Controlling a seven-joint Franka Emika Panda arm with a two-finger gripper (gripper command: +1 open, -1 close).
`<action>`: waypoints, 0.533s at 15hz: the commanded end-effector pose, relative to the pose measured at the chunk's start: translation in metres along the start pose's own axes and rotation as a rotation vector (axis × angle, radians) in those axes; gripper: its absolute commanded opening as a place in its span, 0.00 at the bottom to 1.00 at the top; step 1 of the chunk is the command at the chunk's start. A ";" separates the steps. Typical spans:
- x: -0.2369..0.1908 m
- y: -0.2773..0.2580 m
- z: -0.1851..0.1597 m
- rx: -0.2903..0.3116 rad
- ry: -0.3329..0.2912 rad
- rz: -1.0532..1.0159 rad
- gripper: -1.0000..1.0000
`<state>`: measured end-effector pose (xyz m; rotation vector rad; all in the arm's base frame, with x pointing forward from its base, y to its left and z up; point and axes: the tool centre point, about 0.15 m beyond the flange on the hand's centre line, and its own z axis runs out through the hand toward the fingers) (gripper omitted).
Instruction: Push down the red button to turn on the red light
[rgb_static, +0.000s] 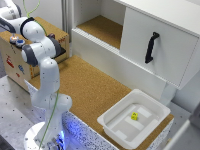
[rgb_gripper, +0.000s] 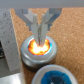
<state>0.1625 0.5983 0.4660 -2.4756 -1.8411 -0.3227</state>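
Observation:
In the wrist view the red button (rgb_gripper: 39, 49) glows bright orange-red inside its round silver housing on a cork surface. My gripper (rgb_gripper: 40, 36) is shut, its two fingertips (rgb_gripper: 33, 27) pressed together with the tips resting on the button's top. A round blue button (rgb_gripper: 53, 77) sits right beside it. In the exterior view the arm (rgb_static: 42, 55) reaches over a wooden box (rgb_static: 14, 62) at the exterior view's left. Small round caps (rgb_static: 19, 42) show on the box top. The hand and the lit button are visible there.
A cork-topped table (rgb_static: 90, 85) runs through the middle. A white tray (rgb_static: 112, 122) with a small yellow object (rgb_static: 134, 116) sits at its near right end. A white cabinet with a black handle (rgb_static: 151, 47) stands behind.

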 end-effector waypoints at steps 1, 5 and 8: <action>0.039 0.024 -0.051 -0.114 -0.022 0.079 1.00; 0.033 0.045 -0.073 -0.159 0.001 0.143 1.00; 0.017 0.059 -0.076 -0.149 0.006 0.219 1.00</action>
